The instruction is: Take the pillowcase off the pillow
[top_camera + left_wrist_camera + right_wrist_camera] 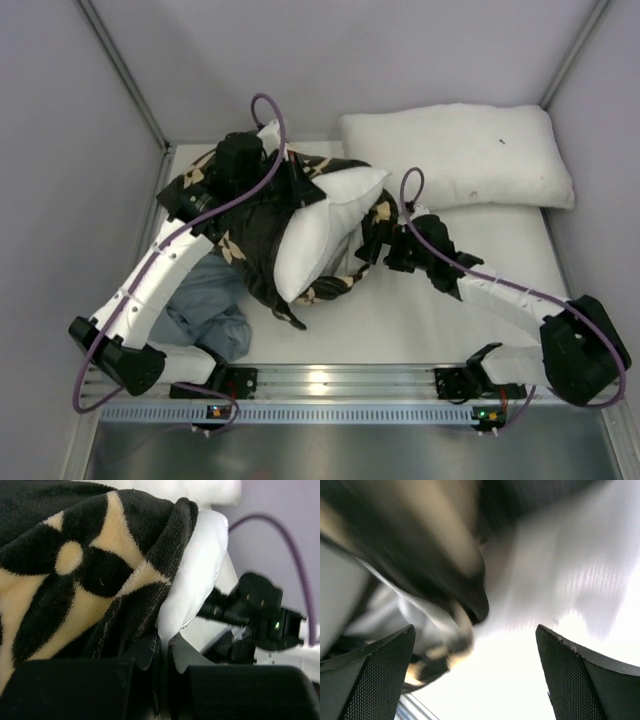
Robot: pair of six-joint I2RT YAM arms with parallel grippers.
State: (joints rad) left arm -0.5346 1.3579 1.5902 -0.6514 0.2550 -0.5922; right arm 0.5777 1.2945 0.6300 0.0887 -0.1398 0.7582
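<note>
Noting black flower-printed plush pillowcase (255,238) centre-left on white worktop (420,310), plump white pillow (320,228) half exposed. Left claw (162,652) clamped on pillow; right claw (475,650) apart. Risk: shallow pinch slips, pillowcase drags along.

Pale lilac-grey walls are closing the cell on 3 sides: the left wall (60,150), the back wall (330,50) and the right wall (610,130); a grey metal post (120,70) is running along the back-left corner, and a 2nd post (575,50) along the back-right one; a white table (400,320) is filling the middle; an aluminium rail (340,378) is lying along its near edge and catching a small bright reflection; just below it a perforated strip (330,412) is running parallel; a brushed metal sheet (330,455) is covering the bottom of the top ext. view; light is falling soft & even, with shadows showing only faint.
</note>
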